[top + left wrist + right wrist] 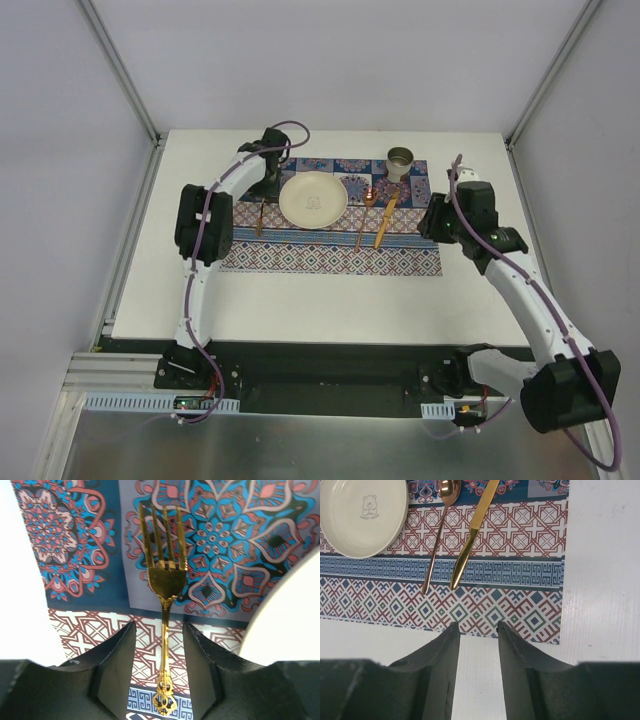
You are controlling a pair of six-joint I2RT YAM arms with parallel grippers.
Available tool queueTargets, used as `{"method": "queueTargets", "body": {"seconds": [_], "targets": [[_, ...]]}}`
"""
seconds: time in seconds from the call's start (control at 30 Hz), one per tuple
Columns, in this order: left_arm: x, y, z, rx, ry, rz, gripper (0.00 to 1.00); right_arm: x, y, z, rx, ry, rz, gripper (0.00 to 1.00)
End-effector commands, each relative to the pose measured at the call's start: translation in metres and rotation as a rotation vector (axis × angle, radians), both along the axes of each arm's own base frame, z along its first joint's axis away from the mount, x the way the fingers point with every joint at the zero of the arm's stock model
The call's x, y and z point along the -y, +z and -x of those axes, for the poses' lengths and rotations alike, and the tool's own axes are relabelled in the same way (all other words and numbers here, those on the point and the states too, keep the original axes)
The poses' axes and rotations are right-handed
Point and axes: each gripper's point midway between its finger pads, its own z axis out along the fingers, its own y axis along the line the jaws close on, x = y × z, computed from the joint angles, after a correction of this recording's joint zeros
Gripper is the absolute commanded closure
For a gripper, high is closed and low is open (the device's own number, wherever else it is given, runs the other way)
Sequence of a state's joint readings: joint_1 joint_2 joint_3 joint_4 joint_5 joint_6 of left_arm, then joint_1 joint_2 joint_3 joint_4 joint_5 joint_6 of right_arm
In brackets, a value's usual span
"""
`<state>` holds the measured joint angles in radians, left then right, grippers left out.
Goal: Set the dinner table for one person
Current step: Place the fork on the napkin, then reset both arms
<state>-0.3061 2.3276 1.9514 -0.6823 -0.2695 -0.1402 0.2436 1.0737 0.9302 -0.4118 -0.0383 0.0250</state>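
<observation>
Five pieces sit on the mat (330, 255) mid-tabletop (300, 310), as a diner expects: plate (313, 198) centred, fork (165, 580) left, spoon (437, 540) and knife (472, 530) right, cup (401, 160) beyond. Left gripper (159, 630) straddles the fork handle, open, gripping nothing; right gripper (475, 627) hovers open, empty.

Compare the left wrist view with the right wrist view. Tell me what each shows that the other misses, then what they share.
Left wrist only: a gold fork lying on the placemat between the open fingers of the left gripper.
Right wrist only: the spoon and knife side by side, the bear print on the plate, and the right gripper, open.
Both: the placemat, the plate and the white dinner table.
</observation>
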Motion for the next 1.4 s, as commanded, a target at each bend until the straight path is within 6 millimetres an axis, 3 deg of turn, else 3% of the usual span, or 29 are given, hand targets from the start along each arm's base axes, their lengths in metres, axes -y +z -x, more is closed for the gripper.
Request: {"method": "queueTargets", "body": {"seconds": [0.0,0.1,0.17,0.2,0.3,0.43,0.5,0.57,0.6,0.63,0.67,0.73,0.77,0.93,1.0,1.03,1.07,1.1,1.13,1.17,1.2,1.23,1.3,1.37], "targets": [[0.010,0.042,0.003,0.069,-0.008,0.053,0.58,0.002,0.020,-0.030,0.047,-0.021,0.018,0.60],[0.013,0.077,0.005,0.135,-0.001,0.092,0.57,0.008,0.015,-0.046,0.025,-0.048,0.031,0.57],[0.013,0.090,0.006,0.159,0.007,0.104,0.57,0.014,0.004,-0.055,-0.017,-0.067,0.040,0.55],[0.013,0.101,0.007,0.180,0.007,0.109,0.56,0.025,0.009,-0.062,-0.017,-0.100,0.038,0.54],[0.013,0.123,0.009,0.227,0.020,0.126,0.55,0.043,-0.004,-0.077,-0.065,-0.146,0.027,0.54],[0.004,0.145,0.011,0.291,0.072,0.116,0.54,0.067,-0.020,-0.103,-0.105,-0.203,0.010,0.54],[-0.001,0.155,0.016,0.339,0.129,0.131,0.54,0.082,-0.041,-0.111,-0.163,-0.242,0.005,0.54],[-0.010,0.161,0.020,0.397,0.185,0.128,0.53,0.085,-0.049,-0.119,-0.183,-0.241,-0.026,0.54],[-0.019,0.162,0.034,0.413,0.210,0.116,0.53,0.089,-0.057,-0.122,-0.198,-0.247,-0.030,0.54],[-0.023,0.171,0.029,0.487,0.231,0.125,0.52,0.091,-0.057,-0.123,-0.193,-0.245,-0.027,0.54],[-0.035,0.169,0.045,0.511,0.258,0.094,0.52,0.094,-0.063,-0.119,-0.202,-0.253,-0.011,0.54],[-0.046,0.177,0.047,0.608,0.295,0.100,0.48,0.100,-0.057,-0.119,-0.153,-0.277,0.006,0.54],[-0.052,0.171,0.061,0.615,0.309,0.101,0.47,0.101,-0.062,-0.113,-0.163,-0.281,0.013,0.53],[-0.045,0.151,0.081,0.610,0.308,0.196,0.47,0.098,-0.064,-0.106,-0.167,-0.274,0.001,0.53],[-0.037,0.141,0.087,0.596,0.283,0.243,0.47,0.087,-0.066,-0.099,-0.160,-0.265,-0.056,0.54],[-0.035,0.140,0.089,0.598,0.274,0.254,0.47,0.077,-0.062,-0.097,-0.134,-0.237,-0.096,0.54],[-0.034,0.140,0.094,0.618,0.270,0.272,0.46,0.067,-0.045,-0.092,-0.074,-0.218,-0.119,0.54],[-0.028,0.143,0.096,0.628,0.240,0.305,0.47,0.061,-0.047,-0.085,-0.053,-0.206,-0.128,0.53],[-0.027,0.145,0.099,0.644,0.227,0.315,0.46,0.057,-0.042,-0.079,-0.028,-0.196,-0.120,0.53],[-0.028,0.147,0.109,0.667,0.221,0.331,0.46,0.055,-0.019,-0.071,0.047,-0.184,-0.113,0.52],[-0.026,0.157,0.108,0.717,0.207,0.357,0.44,0.040,-0.015,-0.064,0.071,-0.135,-0.089,0.52],[-0.022,0.160,0.111,0.735,0.178,0.382,0.43,0.040,-0.018,-0.055,0.080,-0.142,-0.056,0.51],[-0.025,0.166,0.121,0.786,0.168,0.403,0.42,0.022,-0.003,-0.041,0.134,-0.081,-0.034,0.49],[-0.026,0.160,0.132,0.794,0.138,0.408,0.41,0.017,-0.006,-0.031,0.142,-0.067,0.001,0.47]]}}
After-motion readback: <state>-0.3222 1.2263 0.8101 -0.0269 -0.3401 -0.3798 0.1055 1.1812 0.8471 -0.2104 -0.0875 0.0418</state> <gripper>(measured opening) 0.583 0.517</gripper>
